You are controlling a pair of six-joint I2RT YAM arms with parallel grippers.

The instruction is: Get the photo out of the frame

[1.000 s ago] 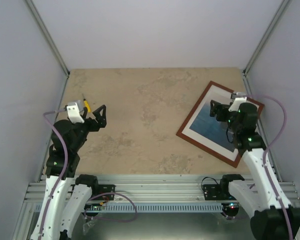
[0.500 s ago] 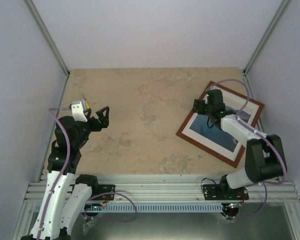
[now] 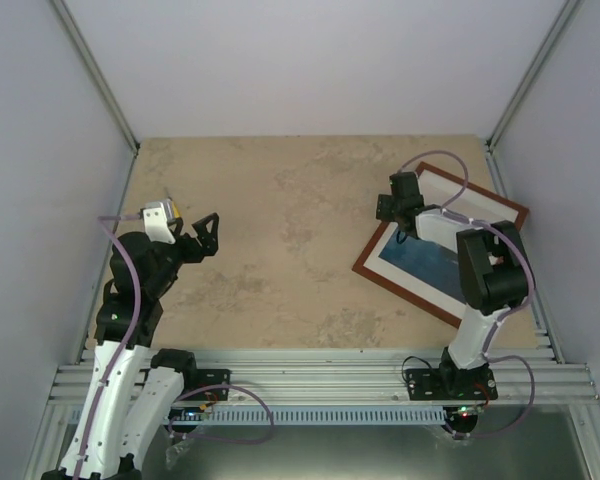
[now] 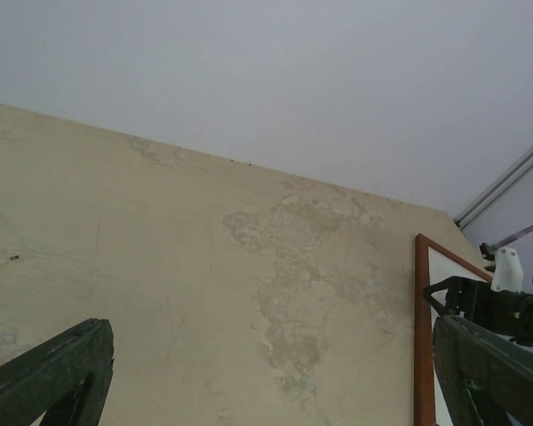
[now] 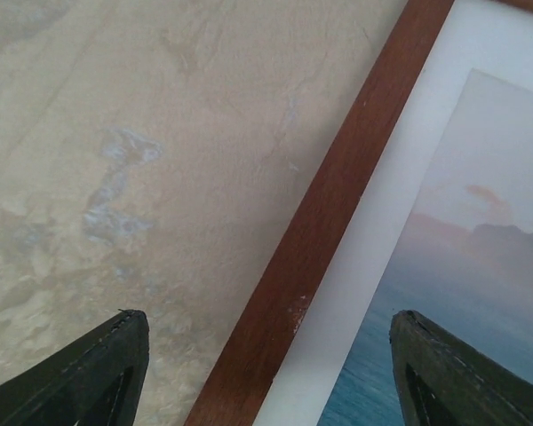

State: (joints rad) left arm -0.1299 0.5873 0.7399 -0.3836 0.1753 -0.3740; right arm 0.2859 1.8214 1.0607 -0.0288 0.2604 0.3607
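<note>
The frame [image 3: 372,270] with reddish-brown wooden edges lies face up at the right of the table, turned at an angle. The photo [image 3: 420,258] of blue sea and pale sky sits inside it behind a white mat border [image 5: 400,222]. My right gripper [image 3: 387,207] is open and empty, low over the frame's left edge [image 5: 329,222], one finger over the table and the other over the photo [image 5: 480,275]. My left gripper [image 3: 205,232] is open and empty, raised at the left of the table. The left wrist view shows the frame's edge [image 4: 423,337] far off.
Grey walls with metal corner posts enclose the beige stone-patterned table [image 3: 280,230]. The right arm [image 3: 490,270] reaches over the frame. The metal rail [image 3: 320,375] with the arm bases runs along the near edge.
My right gripper has moved from over the photo's right part to the left, over the frame's left edge. The left arm has hardly moved.
</note>
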